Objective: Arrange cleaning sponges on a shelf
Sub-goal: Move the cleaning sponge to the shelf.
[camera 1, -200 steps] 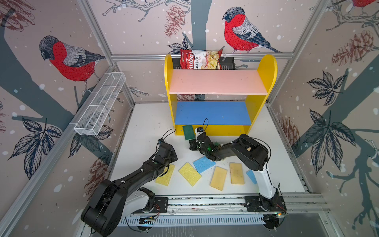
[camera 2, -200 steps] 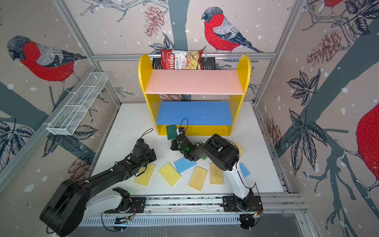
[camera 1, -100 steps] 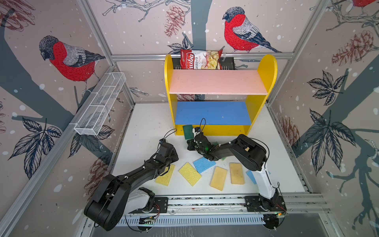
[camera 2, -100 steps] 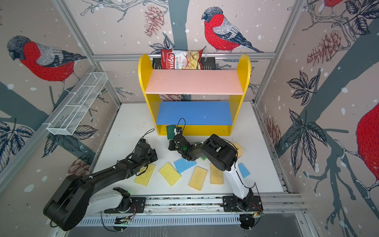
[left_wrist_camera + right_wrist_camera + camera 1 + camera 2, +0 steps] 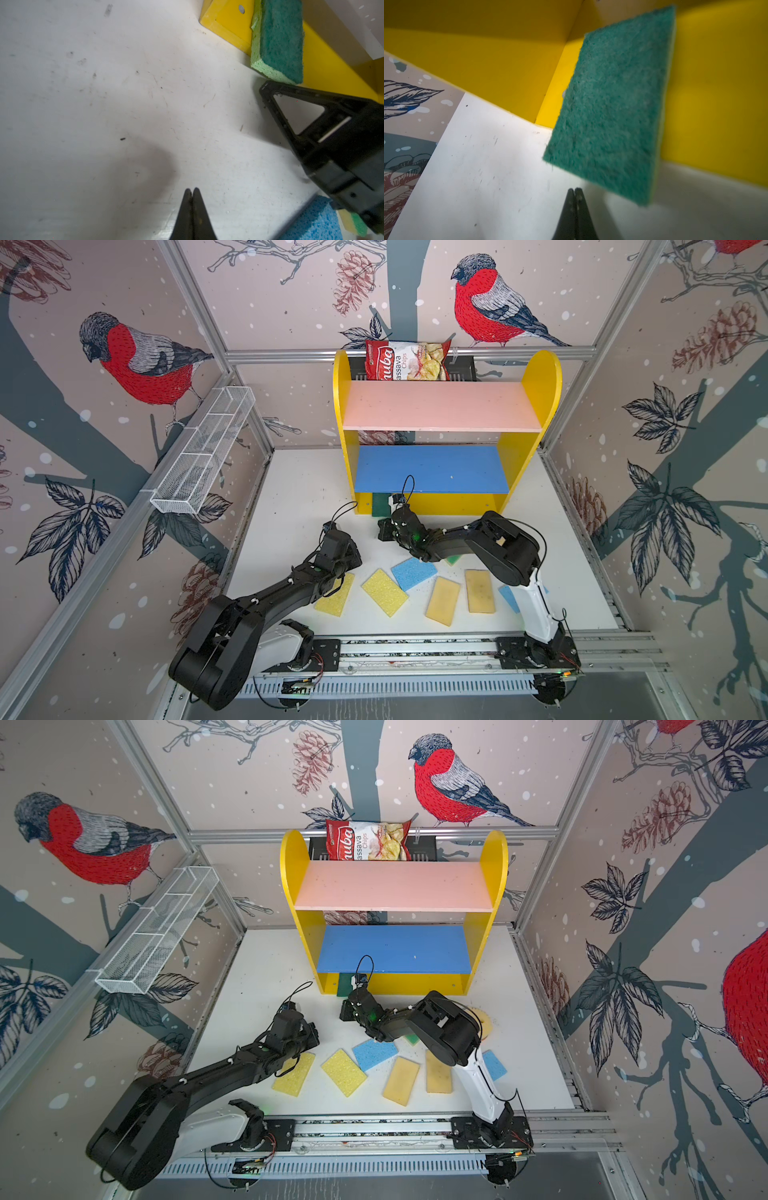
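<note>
The right tool (image 5: 574,189) and left tool (image 5: 192,189) were clenched, empty. A low, square push looked best to seat the dark green rectangular foam sponge (image 5: 610,116) leaning mid-frame on the yellow shelf (image 5: 716,93).

Both top views: high above worktop (image 5: 291,489) front edge, tilted down toward back edge, whole scene, nearly identical framing. Left wrist: low over worktop, near, facing shelf (image 5: 228,22) base, left front corner. Right wrist: closer still, same corner. All four share green sponge (image 5: 610,116) there.

right pincer (image 5: 383,530) edged left, dark green sponge (image 5: 379,504) pressed closer to shelf (image 5: 540,377)
</note>
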`<state>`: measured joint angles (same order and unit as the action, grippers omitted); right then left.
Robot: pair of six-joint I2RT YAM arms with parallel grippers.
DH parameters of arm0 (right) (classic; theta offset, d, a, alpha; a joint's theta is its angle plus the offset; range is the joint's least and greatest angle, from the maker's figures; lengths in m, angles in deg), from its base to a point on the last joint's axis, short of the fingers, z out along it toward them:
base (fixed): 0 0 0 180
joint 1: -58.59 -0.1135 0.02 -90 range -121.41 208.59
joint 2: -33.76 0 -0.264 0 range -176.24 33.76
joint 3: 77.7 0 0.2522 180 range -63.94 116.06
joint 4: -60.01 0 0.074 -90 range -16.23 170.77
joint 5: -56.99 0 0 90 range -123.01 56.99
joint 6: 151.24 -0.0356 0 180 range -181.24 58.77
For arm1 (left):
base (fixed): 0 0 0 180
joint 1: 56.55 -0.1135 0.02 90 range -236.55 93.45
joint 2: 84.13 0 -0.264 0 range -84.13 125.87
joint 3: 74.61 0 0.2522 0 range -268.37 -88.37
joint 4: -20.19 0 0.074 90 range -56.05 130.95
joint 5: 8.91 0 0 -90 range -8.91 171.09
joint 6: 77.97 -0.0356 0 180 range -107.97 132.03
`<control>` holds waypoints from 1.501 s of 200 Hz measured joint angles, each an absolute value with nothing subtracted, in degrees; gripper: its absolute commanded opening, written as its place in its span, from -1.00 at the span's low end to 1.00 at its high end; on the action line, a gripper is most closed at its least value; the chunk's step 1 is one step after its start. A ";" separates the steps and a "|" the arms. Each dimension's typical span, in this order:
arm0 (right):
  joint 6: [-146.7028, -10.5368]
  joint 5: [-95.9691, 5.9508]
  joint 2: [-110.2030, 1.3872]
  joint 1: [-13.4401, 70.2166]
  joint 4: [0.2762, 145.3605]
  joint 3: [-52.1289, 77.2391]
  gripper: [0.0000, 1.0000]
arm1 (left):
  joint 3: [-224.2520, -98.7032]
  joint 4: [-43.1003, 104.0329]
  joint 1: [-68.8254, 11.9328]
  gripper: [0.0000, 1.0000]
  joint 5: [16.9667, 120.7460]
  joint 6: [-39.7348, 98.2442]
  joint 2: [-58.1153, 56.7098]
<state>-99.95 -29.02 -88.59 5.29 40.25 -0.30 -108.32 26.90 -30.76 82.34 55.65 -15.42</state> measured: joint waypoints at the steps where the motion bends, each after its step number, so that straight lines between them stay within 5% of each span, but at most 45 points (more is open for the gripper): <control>1: -99.98 -29.04 -88.43 5.29 40.23 -0.45 -0.94 | -108.32 26.79 -30.76 -0.90 82.34 55.65 -15.36; 83: -100.09 -28.13 -71.65 5.29 39.84 -16.56 -0.94 | -101.08 2.35 -30.83 -0.85 76.99 52.39 -14.83; 213: -100.11 -26.99 -60.24 9.36 41.24 -26.94 -0.94 | -108.25 -33.14 -34.24 -1.00 65.73 65.53 21.21; 300: -99.69 -26.99 -59.26 10.89 41.26 -27.66 -0.94 | -112.01 -49.69 -34.26 -1.00 65.29 70.69 32.07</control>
<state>-99.69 -26.99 -59.26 10.89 41.26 -27.66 -112.01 -49.69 -34.26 65.29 70.69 32.07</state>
